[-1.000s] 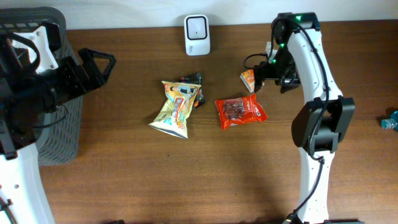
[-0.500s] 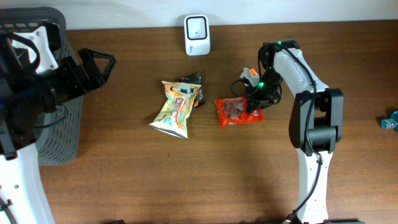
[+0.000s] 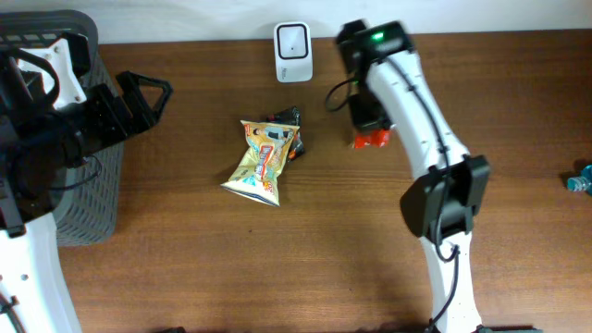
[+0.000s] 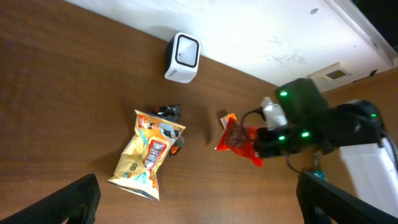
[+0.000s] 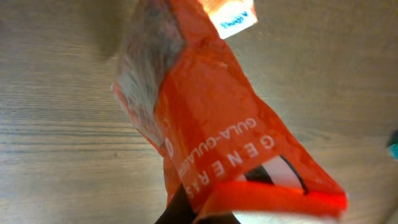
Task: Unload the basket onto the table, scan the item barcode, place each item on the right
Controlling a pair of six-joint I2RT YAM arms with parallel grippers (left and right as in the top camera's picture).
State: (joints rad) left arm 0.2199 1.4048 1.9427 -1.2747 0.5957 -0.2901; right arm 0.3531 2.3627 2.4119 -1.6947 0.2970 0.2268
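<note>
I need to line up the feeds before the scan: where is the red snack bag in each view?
Overhead: the red snack bag shows beneath the right arm, right of the white scanner.
Left wrist: the bag is right of centre, lower right of the scanner.
Right wrist: the bag fills the frame; no scanner.
Shared landmark: the scanner, in overhead and left wrist only.

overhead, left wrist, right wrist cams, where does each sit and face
Overhead: above the table, looking straight down; left arm and right arm show.
Left wrist: on the left arm, at the table's left, facing across to the scanner and yellow bag; own fingers in the bottom corners.
Right wrist: on the right arm, facing down at the red bag close up; one dark finger shows.
Shared: overhead and left wrist both show scanner, yellow bag, red bag in the right gripper.
</note>
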